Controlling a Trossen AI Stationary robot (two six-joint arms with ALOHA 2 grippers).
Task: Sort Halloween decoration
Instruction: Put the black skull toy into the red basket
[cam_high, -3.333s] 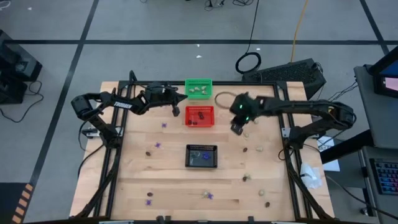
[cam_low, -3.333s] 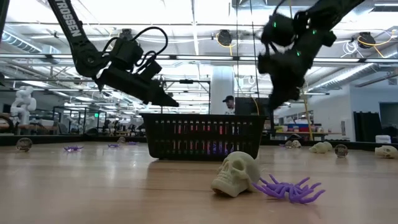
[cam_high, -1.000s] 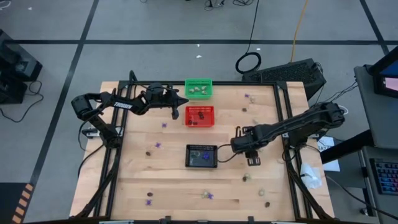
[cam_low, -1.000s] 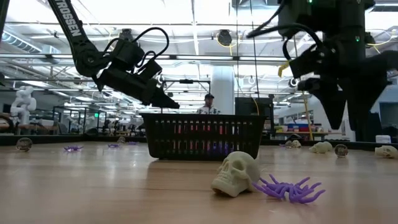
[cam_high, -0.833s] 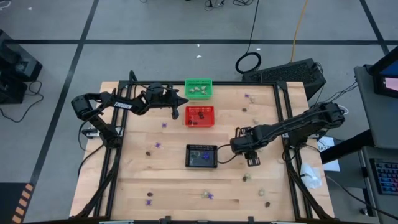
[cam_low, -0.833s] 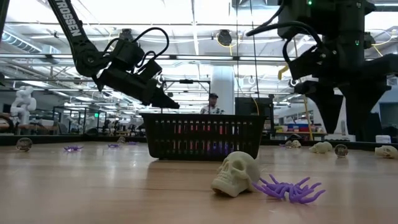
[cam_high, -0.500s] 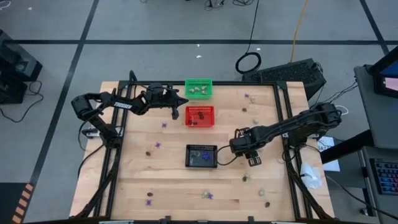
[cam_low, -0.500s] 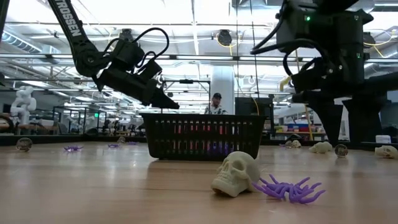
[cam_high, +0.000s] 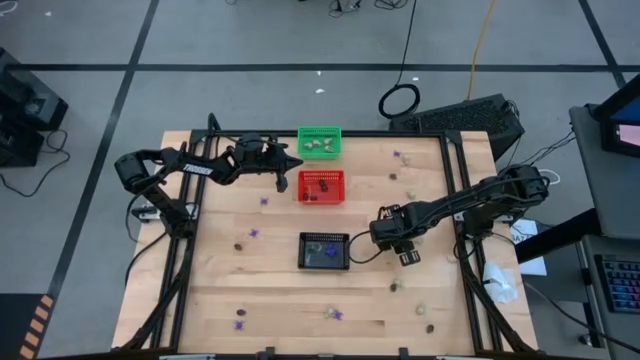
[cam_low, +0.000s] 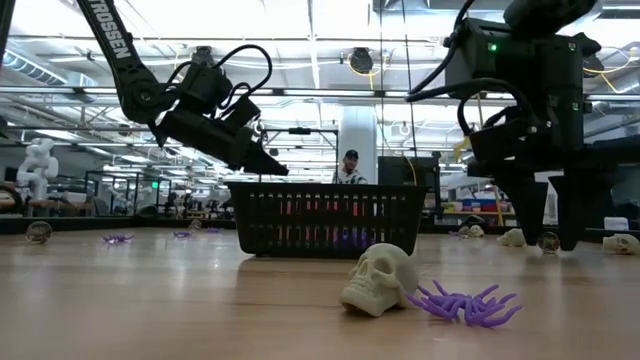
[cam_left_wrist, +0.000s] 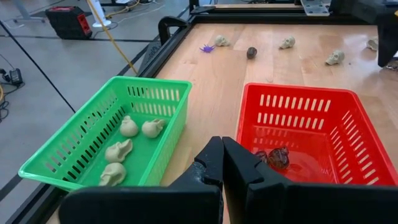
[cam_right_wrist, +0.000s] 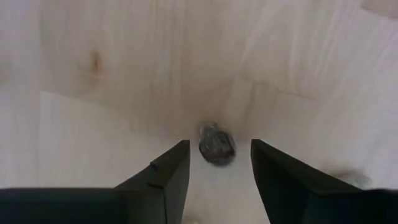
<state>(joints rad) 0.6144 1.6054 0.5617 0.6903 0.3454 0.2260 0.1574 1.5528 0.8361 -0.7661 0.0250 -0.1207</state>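
High view: L gripper (cam_high: 290, 172) parked between green basket (cam_high: 320, 141) and red basket (cam_high: 322, 186), shut, empty. R gripper (cam_high: 404, 246) low over table (cam_high: 215, 280), just right of black basket (cam_high: 325, 251). Trinkets scattered on wood; cream ones in green, dark ones in red, purple in black.

Low view: R gripper at right, fingers (cam_low: 529, 218) spread, tips down near tabletop. Cream skull (cam_low: 380, 279) and purple spider (cam_low: 464, 303) up front, touching.

L wrist view: fingers pressed together, nothing held; four cream skulls (cam_left_wrist: 121, 151) in green basket.

R wrist view: jaws part open, straddling dark trinket (cam_right_wrist: 216, 144) lying on wood; not gripped.
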